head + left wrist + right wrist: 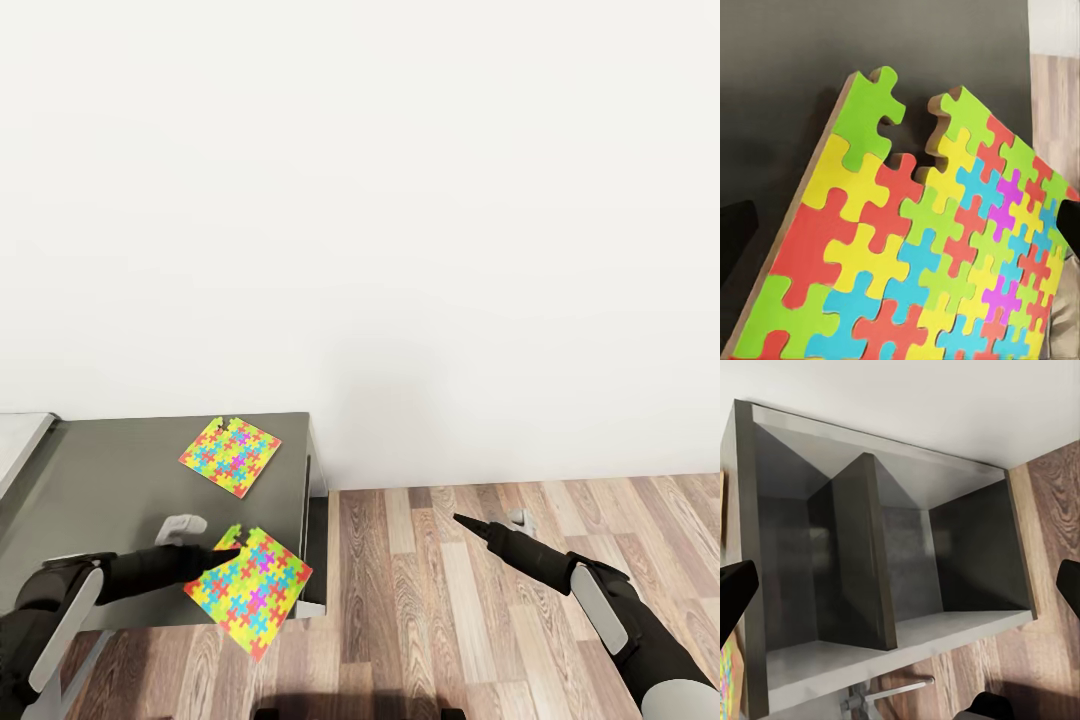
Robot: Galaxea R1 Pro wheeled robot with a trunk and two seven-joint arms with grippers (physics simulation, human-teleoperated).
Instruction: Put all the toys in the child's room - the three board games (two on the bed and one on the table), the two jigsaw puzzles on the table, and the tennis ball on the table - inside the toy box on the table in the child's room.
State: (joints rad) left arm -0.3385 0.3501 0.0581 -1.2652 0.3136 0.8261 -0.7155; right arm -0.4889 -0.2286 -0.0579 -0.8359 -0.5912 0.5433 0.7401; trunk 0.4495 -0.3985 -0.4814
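Observation:
Two jigsaw puzzles show on the dark grey section of the table. One jigsaw puzzle lies flat near the far edge. The other jigsaw puzzle sits at the table's front right corner, tilted and reaching past the edge. My left gripper is at its near-left corner, open, with its fingers wide apart on either side of the puzzle. Out over the floor to the right, my right gripper is open and holds nothing. The toy box, board games, tennis ball and bed are out of view.
A white wall stands behind the table. Wooden floor spreads to the right of it. A strip of light grey table top shows at the far left. Under the table is an open dark shelf with a divider.

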